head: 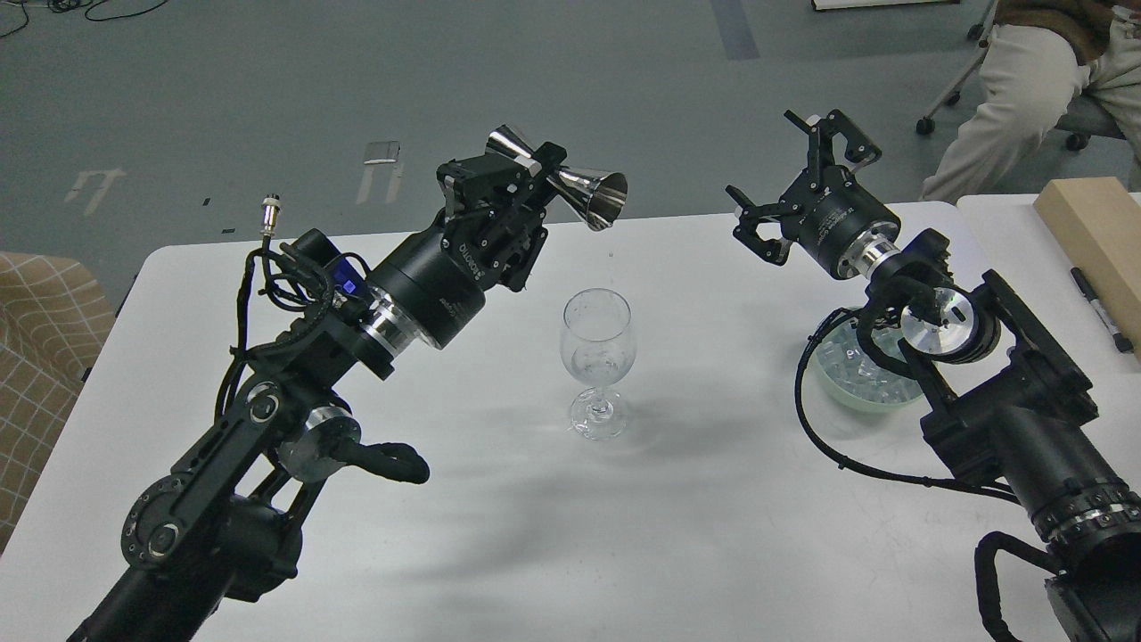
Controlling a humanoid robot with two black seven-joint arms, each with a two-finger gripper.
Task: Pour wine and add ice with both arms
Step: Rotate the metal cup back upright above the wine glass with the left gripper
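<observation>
A clear wine glass [597,357] stands upright at the middle of the white table [695,517], with some clear contents low in its bowl. My left gripper [526,178] is shut on a shiny steel double-cone jigger [570,183], held on its side above and left of the glass, its wide mouth facing right. A drop [610,257] hangs in the air above the glass rim. My right gripper [789,183] is open and empty, raised right of the glass. Ice cubes [851,366] lie in a pale green bowl [829,388], partly hidden behind my right arm.
A wooden block [1092,236] and a black marker [1101,308] lie on a second table at the right. A seated person's legs [1016,98] show at the top right. A tan checked seat [45,357] stands at the left edge.
</observation>
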